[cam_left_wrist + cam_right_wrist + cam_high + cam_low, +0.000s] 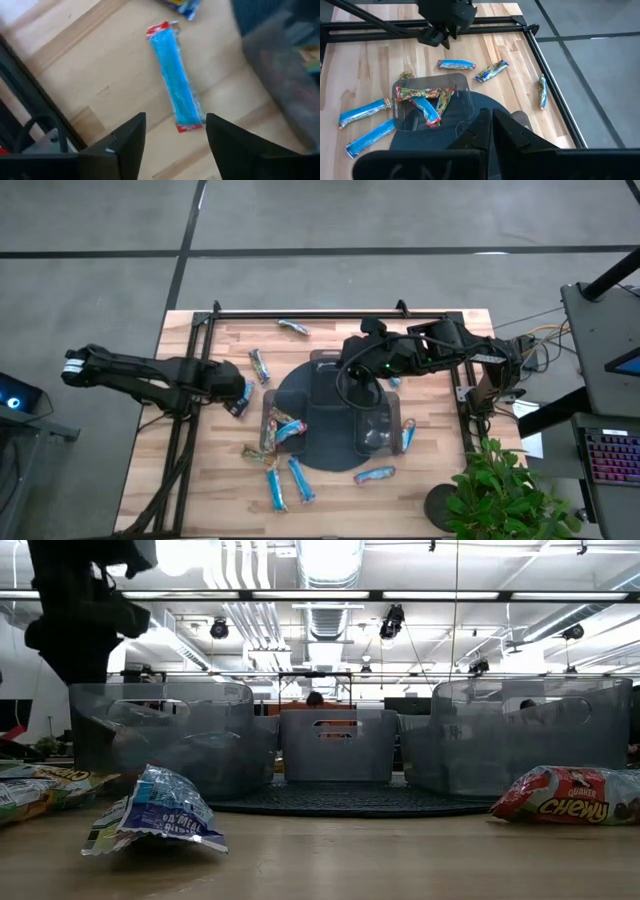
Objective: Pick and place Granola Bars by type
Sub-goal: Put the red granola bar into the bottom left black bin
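A light blue granola bar (175,80) with red ends lies flat on the wooden table, left of the dark round tray (330,442). My left gripper (175,136) hovers open just above the bar's near end, one finger on each side, touching nothing; it also shows in the high view (236,388). My right gripper (490,125) is shut and empty, raised over the tray (352,372). A clear bin (432,107) on the tray's left holds several bars. More bars lie loose on the table, some light blue (302,478), one reddish (570,795).
Two more clear bins (375,425) (325,365) stand on the tray. Loose bars lie near the far edge (291,327), by the tray's left (260,365) and along the near side (374,475). A black frame (300,313) borders the table. A plant (505,490) stands at the near right corner.
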`<move>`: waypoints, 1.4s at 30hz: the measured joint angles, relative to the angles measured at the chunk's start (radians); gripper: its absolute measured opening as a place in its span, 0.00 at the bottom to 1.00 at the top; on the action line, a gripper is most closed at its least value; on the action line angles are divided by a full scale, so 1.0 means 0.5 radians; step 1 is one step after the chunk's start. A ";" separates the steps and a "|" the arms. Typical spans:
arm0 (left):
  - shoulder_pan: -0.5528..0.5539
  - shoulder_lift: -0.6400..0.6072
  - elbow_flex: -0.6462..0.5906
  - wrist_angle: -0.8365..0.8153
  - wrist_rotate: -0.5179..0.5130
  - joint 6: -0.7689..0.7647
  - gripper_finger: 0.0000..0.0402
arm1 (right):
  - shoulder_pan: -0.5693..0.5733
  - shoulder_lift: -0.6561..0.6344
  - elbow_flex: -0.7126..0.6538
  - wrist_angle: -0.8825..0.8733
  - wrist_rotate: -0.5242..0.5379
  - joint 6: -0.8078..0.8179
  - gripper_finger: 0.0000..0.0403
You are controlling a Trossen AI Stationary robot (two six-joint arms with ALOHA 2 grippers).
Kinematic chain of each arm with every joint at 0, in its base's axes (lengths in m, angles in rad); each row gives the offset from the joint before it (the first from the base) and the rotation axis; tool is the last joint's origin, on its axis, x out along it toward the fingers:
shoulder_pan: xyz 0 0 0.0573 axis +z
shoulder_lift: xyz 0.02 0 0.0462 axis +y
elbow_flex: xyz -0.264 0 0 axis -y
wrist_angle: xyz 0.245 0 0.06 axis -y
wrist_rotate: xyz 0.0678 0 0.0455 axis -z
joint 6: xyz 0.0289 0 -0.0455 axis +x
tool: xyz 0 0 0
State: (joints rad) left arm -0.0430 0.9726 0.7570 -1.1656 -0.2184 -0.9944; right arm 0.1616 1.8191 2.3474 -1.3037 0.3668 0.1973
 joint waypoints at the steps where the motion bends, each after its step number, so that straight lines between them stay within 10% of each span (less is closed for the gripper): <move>1: 0.022 0.000 -0.022 0.016 0.000 -0.038 0.48 | 0.000 0.000 0.000 0.000 0.000 0.010 0.02; 42: 0.347 0.151 -0.545 1.025 0.037 -0.229 0.49 | 0.000 0.000 0.000 0.001 0.004 0.010 0.02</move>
State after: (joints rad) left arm 0.1303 1.0481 0.4847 -0.6533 -0.1997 -1.1087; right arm 0.1616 1.8190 2.3474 -1.3033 0.3687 0.2024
